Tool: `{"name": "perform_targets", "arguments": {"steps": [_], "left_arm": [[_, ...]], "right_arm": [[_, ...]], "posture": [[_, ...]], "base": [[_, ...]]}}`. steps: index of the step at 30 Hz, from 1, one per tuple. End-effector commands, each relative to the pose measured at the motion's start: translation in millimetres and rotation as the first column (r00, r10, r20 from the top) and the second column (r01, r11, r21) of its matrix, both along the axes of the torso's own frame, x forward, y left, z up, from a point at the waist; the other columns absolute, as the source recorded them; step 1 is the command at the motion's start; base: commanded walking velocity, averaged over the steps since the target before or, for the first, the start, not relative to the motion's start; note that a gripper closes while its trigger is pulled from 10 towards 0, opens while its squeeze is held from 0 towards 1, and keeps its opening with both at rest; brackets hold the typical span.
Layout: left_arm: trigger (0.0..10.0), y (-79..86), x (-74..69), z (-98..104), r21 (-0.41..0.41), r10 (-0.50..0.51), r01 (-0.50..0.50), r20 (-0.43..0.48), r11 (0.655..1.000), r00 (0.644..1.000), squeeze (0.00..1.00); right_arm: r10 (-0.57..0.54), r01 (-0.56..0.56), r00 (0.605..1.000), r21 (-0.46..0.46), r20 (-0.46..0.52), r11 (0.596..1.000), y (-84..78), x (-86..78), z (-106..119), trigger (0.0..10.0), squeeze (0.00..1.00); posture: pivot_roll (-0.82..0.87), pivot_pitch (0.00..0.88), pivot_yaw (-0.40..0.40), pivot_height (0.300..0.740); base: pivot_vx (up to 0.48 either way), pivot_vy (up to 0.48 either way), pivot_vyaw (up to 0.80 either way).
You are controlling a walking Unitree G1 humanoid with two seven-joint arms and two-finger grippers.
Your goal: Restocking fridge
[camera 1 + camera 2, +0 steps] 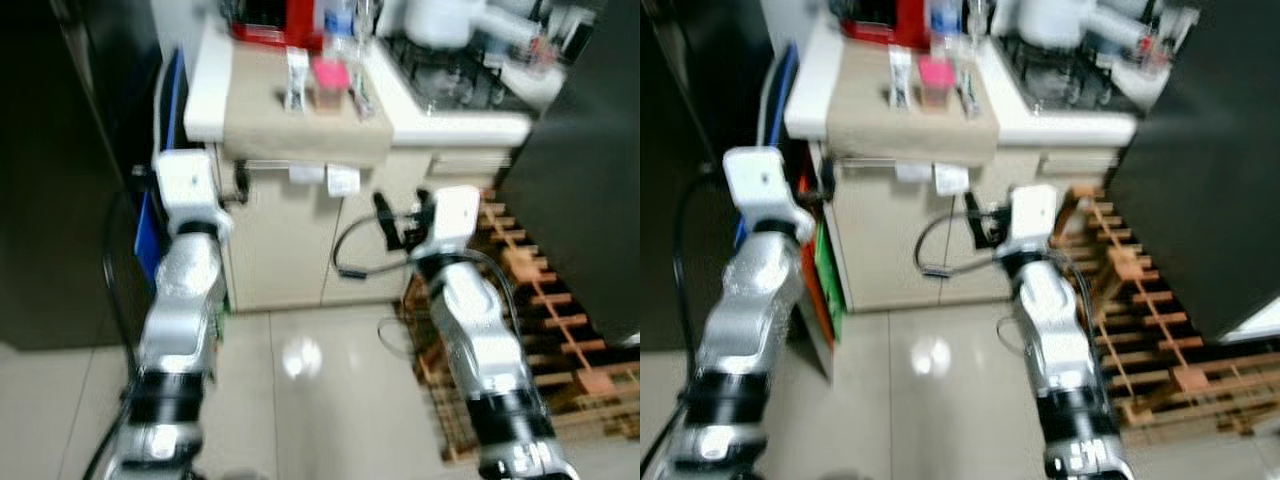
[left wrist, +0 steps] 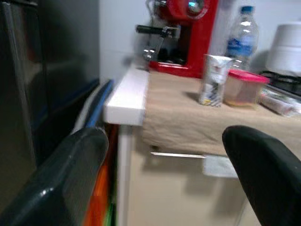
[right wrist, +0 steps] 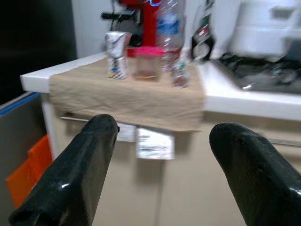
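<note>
Beige cloth (image 3: 127, 96) drapes the table (image 1: 300, 110) carrying a carton (image 2: 212, 80), tub (image 2: 244, 88) and bottle (image 2: 242, 30), both pincers (image 3: 157, 165) (image 2: 164, 179) spread, short of it.

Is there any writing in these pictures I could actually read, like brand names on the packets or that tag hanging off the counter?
None of it can be read.
Small carton on the beige cloth: printed markings, too blurred.
Water bottle: blue label, too blurred.
White tags hanging below the cloth: faint print, too small.
Pink-lidded container: no text visible.
Red machine: no lettering can be made out.
</note>
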State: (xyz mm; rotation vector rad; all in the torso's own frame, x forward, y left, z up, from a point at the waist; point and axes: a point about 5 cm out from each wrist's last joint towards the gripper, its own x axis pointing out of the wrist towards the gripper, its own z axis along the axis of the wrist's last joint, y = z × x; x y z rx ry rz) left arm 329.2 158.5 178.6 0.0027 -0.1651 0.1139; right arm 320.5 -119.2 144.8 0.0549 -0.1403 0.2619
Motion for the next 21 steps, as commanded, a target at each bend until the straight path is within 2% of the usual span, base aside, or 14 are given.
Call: {"name": "perform_targets", "arguments": {"steps": [1, 6, 9, 12, 14, 17, 21], "left_arm": [[10.0, -13.3, 2.6, -1, -0.007, -0.041, 0.041, -0.009, 0.999, 0.999, 0.0], [10.0, -14.8, 5.2, -1, -0.019, -0.045, 0.045, -0.011, 0.999, 0.999, 0.0], [10.0, -12.6, 6.5, 0, -0.061, -0.061, 0.061, 0.002, 0.996, 0.998, 0.0], [10.0, -12.9, 6.9, 0, -0.052, -0.074, 0.074, 0.003, 0.996, 0.997, 0.0], [10.0, -14.3, 4.4, 6, -0.022, -0.109, 0.111, 0.054, 0.994, 0.993, 0.0], [10.0, -10.9, 2.2, 14, -0.021, -0.084, 0.086, 0.098, 0.996, 0.992, 0.0], [10.0, -7.4, 0.6, 21, -0.023, -0.034, 0.038, 0.129, 0.999, 0.991, 0.0]], "right_arm": [[-0.048, 0.048, 0.999, -0.008, 0.017, 0.999, -14.6, -1.1, 2, 10.0, 0.0], [-0.061, 0.061, 0.998, -0.009, 0.023, 0.998, -16.3, -0.1, 3, 10.0, 0.0], [-0.062, 0.063, 0.998, -0.007, 0.028, 0.998, -16.7, 0.6, 4, 10.0, 0.0], [-0.064, 0.064, 0.997, -0.009, 0.033, 0.998, -16.7, 0.8, 5, 10.0, 0.0], [-0.075, 0.076, 0.992, -0.005, 0.103, 0.997, -16.0, -0.4, 15, 10.0, 0.0], [-0.068, 0.071, 0.981, -0.009, 0.18, 0.997, -12.6, -2.0, 28, 10.0, 0.0], [-0.025, 0.03, 0.979, -0.019, 0.201, 0.999, -5.5, -0.5, 33, 10.0, 0.0]], "posture": [[-0.05, 0.0, -0.03, 0.74], [-0.05, 0.0, -0.035, 0.74], [-0.05, 0.0, -0.035, 0.74], [-0.05, 0.0, -0.035, 0.74], [-0.05, 0.0, -0.036, 0.74], [-0.05, 0.0, -0.033, 0.74], [-0.05, 0.0, -0.031, 0.74]], "base": [[0.0, -0.439, 0.0], [0.0, -0.431, 0.68], [0.0, 0.0, 0.0], [0.0, 0.0, 0.0], [0.0, 0.0, 0.0], [0.0, 0.0, 0.0], [0.139, 0.0, 0.0]]}}
